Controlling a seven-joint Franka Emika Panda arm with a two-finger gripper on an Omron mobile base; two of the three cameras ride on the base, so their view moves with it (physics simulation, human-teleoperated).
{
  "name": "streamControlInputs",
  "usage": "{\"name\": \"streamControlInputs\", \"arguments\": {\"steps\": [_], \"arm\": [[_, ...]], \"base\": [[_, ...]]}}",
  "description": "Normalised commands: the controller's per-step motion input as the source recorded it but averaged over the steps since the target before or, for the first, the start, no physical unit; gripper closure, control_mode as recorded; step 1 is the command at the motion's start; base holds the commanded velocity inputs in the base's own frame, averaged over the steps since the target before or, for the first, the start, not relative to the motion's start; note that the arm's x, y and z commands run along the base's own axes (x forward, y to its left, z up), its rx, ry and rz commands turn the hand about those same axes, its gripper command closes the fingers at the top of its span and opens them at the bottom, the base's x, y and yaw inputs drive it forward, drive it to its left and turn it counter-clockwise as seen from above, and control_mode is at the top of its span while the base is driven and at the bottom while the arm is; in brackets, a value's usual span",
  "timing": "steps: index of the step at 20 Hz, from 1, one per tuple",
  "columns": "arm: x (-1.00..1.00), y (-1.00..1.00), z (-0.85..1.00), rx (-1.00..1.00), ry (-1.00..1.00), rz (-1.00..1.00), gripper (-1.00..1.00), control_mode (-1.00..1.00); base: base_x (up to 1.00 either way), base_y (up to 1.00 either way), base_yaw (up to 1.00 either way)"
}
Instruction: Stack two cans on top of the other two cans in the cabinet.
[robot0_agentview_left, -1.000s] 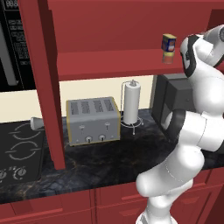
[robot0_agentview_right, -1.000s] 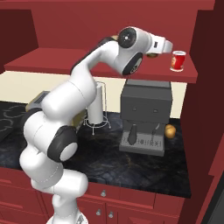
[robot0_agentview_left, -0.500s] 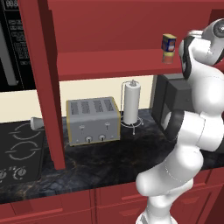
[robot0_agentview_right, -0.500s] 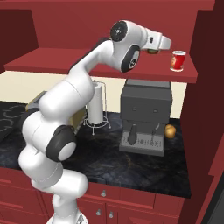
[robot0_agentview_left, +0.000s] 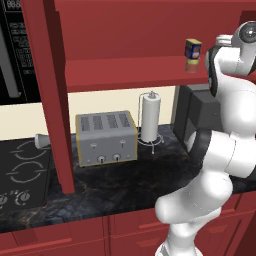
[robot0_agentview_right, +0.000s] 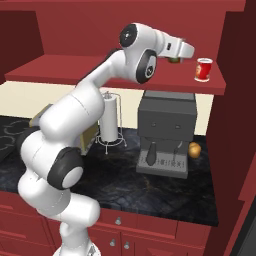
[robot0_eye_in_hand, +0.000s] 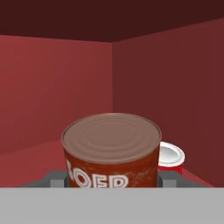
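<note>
My gripper (robot0_agentview_right: 175, 59) is shut on the dark red can (robot0_eye_in_hand: 111, 148), which bears white lettering and stands upright between the grey pads. It hangs over the cabinet shelf (robot0_agentview_right: 75, 75), just left of the red-and-white can (robot0_agentview_right: 203, 69). That can also peeks out behind the held one at its right (robot0_eye_in_hand: 171, 156). Further along the shelf the blue-and-yellow can (robot0_agentview_left: 193, 48) sits on top of the tan-brown can (robot0_agentview_left: 191, 65). My own arm hides the hand in the left base view.
On the dark counter below stand a toaster (robot0_agentview_left: 106, 137), a paper towel holder (robot0_agentview_left: 150, 117) and a grey coffee machine (robot0_agentview_right: 165, 132) with an orange fruit (robot0_agentview_right: 194, 149) beside it. A red upright post (robot0_agentview_left: 52, 100) rises left of the toaster. The cabinet's side wall (robot0_eye_in_hand: 175, 87) is close behind the red-and-white can.
The arm's upper joints have risen a little, and the hand with the dark red can has lifted slightly above the shelf. The cans on the shelf have stayed put.
</note>
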Motion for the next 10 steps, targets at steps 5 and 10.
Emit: {"name": "streamControlInputs", "arguments": {"steps": [5, 10], "arm": [[-0.08, 0.00, 0.00, 0.00, 0.00, -0.09, 1.00, -1.00], [-0.02, 0.00, 0.02, 0.00, 0.00, -0.09, 1.00, -1.00]], "base": [[0.00, 0.00, 0.00], [0.00, 0.00, 0.00]]}}
